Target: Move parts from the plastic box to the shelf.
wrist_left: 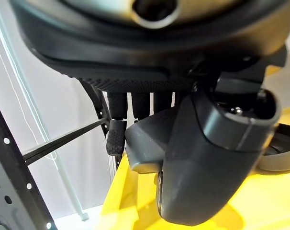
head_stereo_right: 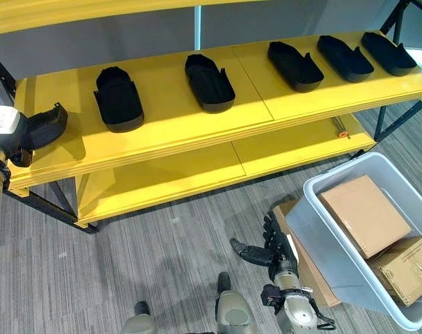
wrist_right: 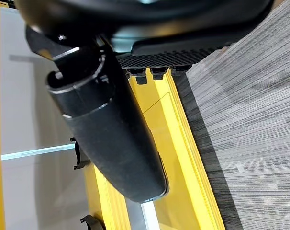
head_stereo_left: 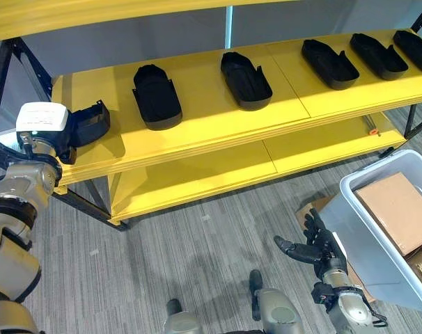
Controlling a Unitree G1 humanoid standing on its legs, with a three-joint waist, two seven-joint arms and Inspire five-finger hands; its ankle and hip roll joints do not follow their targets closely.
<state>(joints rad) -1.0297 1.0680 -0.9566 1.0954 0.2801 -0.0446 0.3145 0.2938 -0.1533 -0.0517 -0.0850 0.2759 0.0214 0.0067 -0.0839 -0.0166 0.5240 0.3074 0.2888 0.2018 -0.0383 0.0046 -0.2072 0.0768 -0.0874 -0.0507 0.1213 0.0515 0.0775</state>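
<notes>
At the far left end of the yellow shelf, the left hand sits at the edge of the upper board with a black part in its grasp. In the left wrist view the fingers are curled behind the part and the thumb lies across its front, so the hand is clamped on it. The part sits low at the shelf's left edge; whether it touches the board cannot be told.

Moving right along the same upper board, five more black parts lie in a row: one left of centre, one near the centre, then three close together toward the right end. All rest flat with their hollow sides up. Below them the lower board of the shelf is yellow, bare but for a small orange-tipped thing toward its right end, and carried on a dark metal frame.

On the grey floor in front of the shelf, lower right, the right hand hangs with its fingers straight and spread, holding nothing. Just beside it, to the right, stands the pale plastic box, tilted, its near wall toward the hand. Inside the box lie two brown cardboard cartons, touching one another. A flat piece of cardboard lies on the floor under the box's near edge.
</notes>
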